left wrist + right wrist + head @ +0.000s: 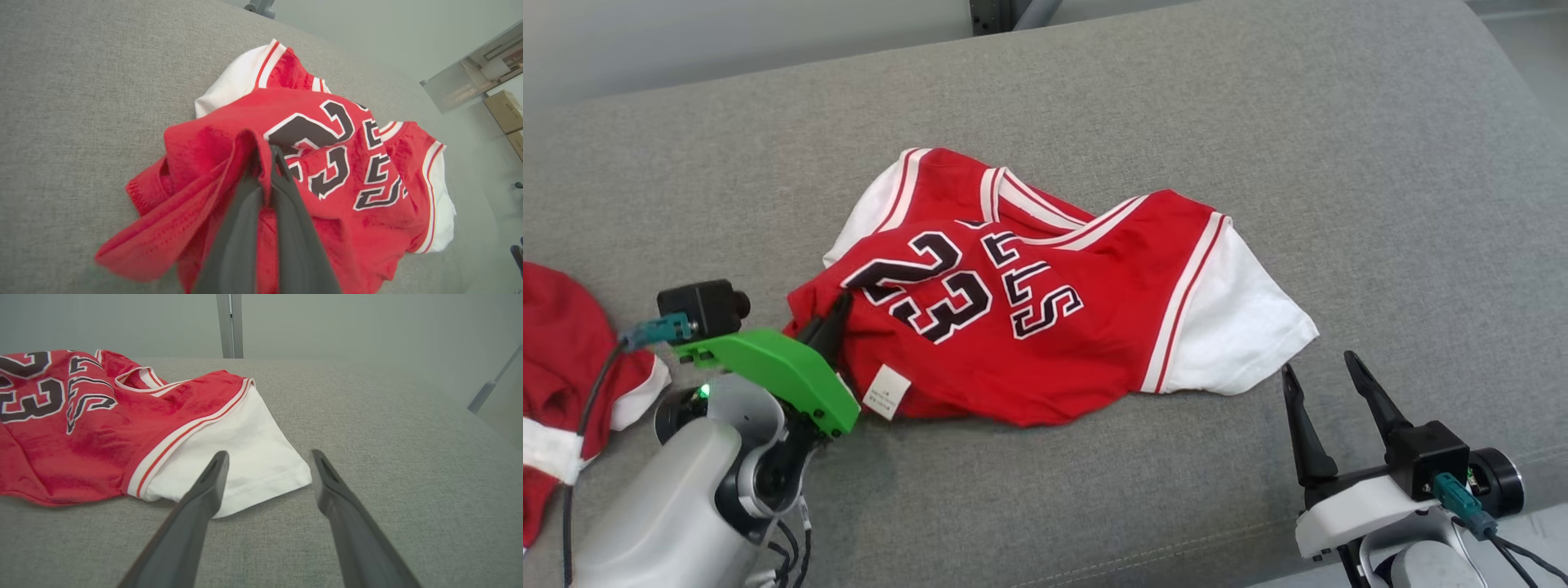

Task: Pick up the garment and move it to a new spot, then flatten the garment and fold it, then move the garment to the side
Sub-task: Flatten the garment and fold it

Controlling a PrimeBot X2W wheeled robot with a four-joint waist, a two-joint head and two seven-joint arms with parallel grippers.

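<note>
Clothing (564, 359) in red lies apart, left of the jersey (1029, 327).

Grey fabric-covered tabletop (1258, 106) seen spread across head view; stitched seam (1094, 563) run along near edge. Second red-and-white cloth (564, 343) left bunched at tabletop's far left edge, partly cut off by frame. Dark metal post (992, 12) stood behind far edge, pale wall seen behind it. Slanted grey pole (488, 392) noted off tabletop in right wrist view. Cardboard boxes (504, 110) stacked in background of left wrist view; print too small to be read.
</note>
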